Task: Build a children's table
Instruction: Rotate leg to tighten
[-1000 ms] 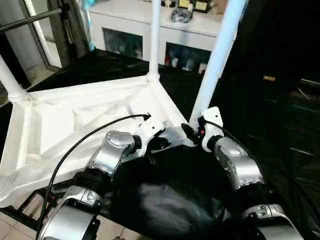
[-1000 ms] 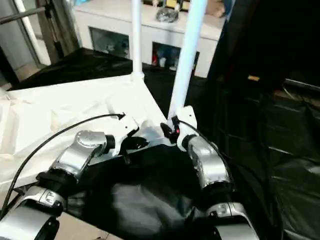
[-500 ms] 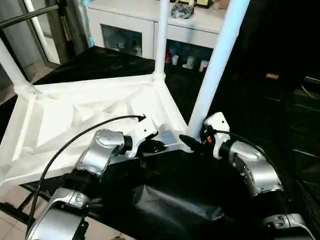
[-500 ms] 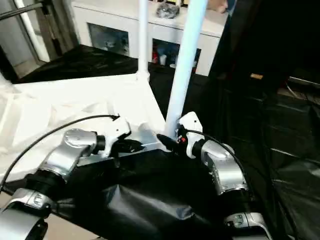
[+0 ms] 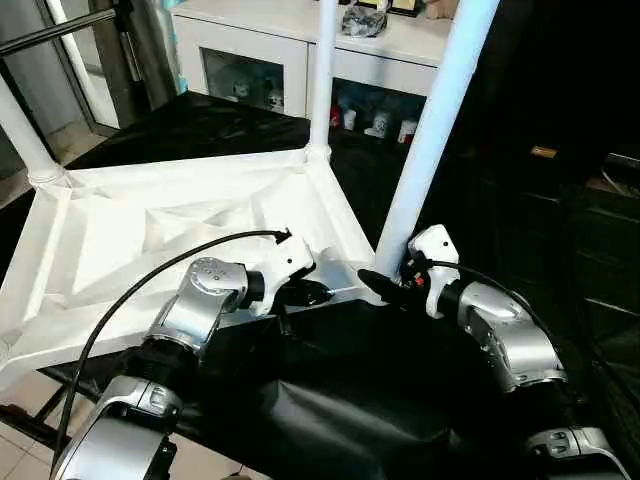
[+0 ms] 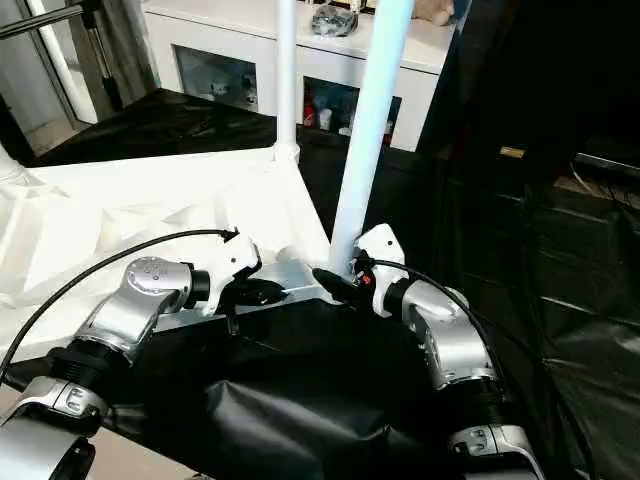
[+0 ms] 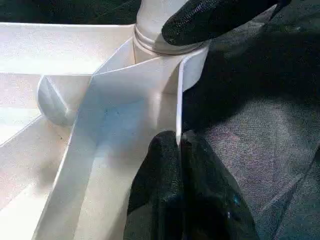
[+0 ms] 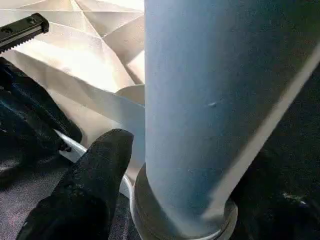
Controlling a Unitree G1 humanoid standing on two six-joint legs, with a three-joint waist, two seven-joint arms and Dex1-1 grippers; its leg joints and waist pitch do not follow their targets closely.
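A: Left eye view, lower middle of the frame: your left gripper [image 5: 318,293] has its fingers pinched on the thin near rim of the upturned table top [image 5: 120,250].

B: And your right gripper [image 5: 385,286]?

A: Centre frame, fingers spread at the base of the nearest leg [image 5: 430,120], which stands in its corner socket; one finger [image 8: 85,190] sits just beside it.

B: Farther back?

A: Another leg [image 5: 322,70] stands upright at the far corner; a third [image 5: 22,135] rises at upper left. The white cabinet [image 5: 270,55] lies along the top.
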